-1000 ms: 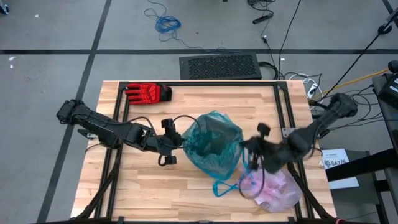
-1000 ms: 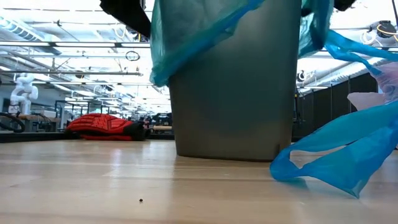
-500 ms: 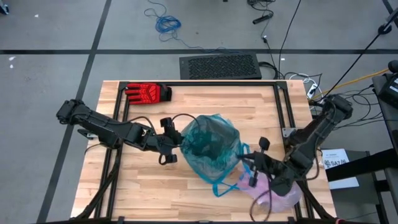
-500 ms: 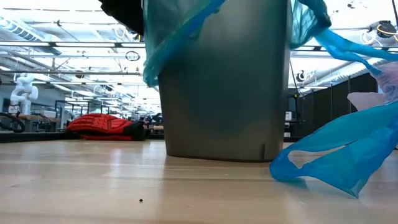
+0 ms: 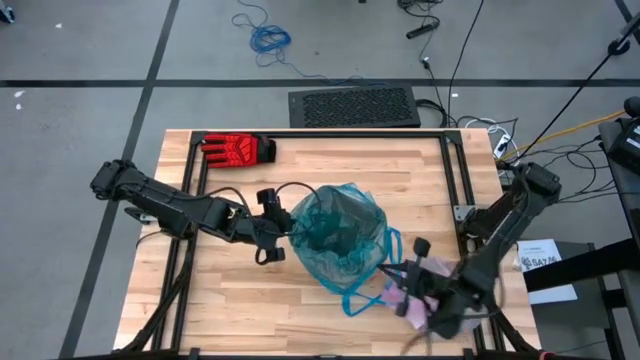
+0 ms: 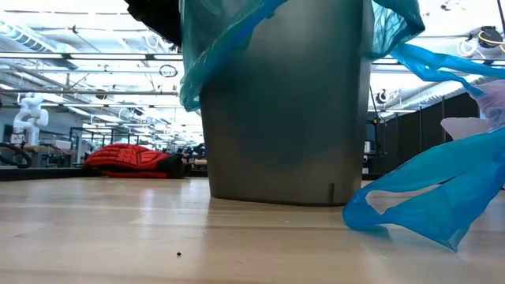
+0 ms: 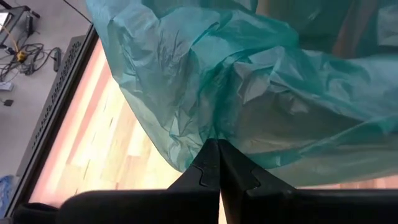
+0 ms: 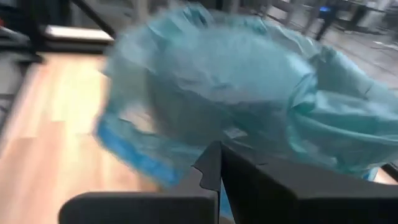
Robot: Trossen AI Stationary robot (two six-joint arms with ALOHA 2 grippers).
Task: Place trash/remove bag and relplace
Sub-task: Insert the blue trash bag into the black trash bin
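Note:
A grey bin [image 6: 284, 118] stands mid-table, lined with a teal plastic bag [image 5: 340, 235] whose edge hangs over the rim. My left gripper [image 5: 280, 228] is at the bin's left side, shut on that bag. My right gripper [image 5: 398, 280] is shut near the bin's near-right side, above the pale pink bag [image 5: 395, 298], which lies on the table mostly under that arm. A blue loop of the teal bag [image 6: 418, 197] trails on the wood. No trash shows. My left gripper pinches a gathered fold of the teal bag's overhanging edge [image 7: 214, 134] between its two fingertips. It comes slanting down from the table's left. The plastic spreads out from the tips over the bin's rim. My right gripper is shut in front of the teal bag [image 8: 236, 81]; I cannot tell whether it touches it.
A red glove [image 5: 238, 149] lies at the far left of the table. Black frame rails [image 5: 455, 180] run along the table's sides. Bare wood lies in front of the bin toward the near-left.
My right gripper has swung toward the table's near edge and sunk a little, from beside the bin's right rim to over the pink bag. The bin with its teal bag has slid slightly toward the left.

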